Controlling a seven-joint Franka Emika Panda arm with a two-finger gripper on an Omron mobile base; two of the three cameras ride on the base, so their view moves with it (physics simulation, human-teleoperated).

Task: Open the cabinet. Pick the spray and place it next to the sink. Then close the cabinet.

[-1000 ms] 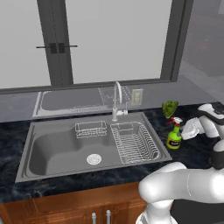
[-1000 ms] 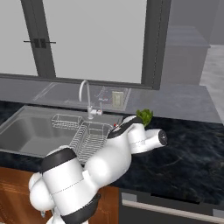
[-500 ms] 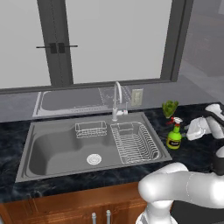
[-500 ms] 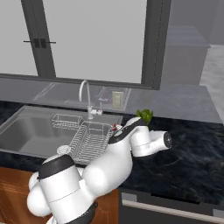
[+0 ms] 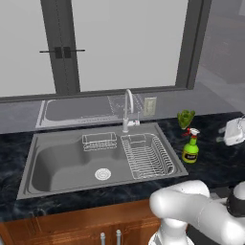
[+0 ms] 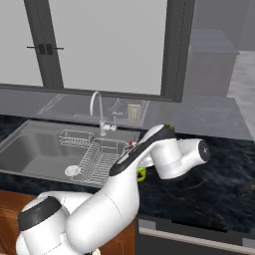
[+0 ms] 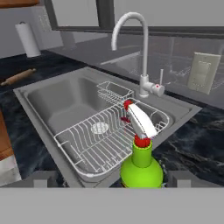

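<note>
small green spray bottle with red-and-white trigger [image 5: 190,149] released, standing in front of the withdrawn, wide-open jaws | beside stainless-steel sink [image 5: 62,162] on dark surface | cabinet closing remains

Glossy white rounded arm [image 6: 124,184] — dark joints

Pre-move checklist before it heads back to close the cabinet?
1. Spray upright on the counter: ok.
2. Spray beside the sink, outside the basin, right of the dish rack: ok.
3. Claw open, tips standing apart, drawn back from the bottle: ok.
4. Claw clear of the bottle: ok; the hand view looks across at it from the side.
5. Faucet out of the retreat path: ok, it stands behind the basin.
6. Cabinet door state: cannot tell.
</note>
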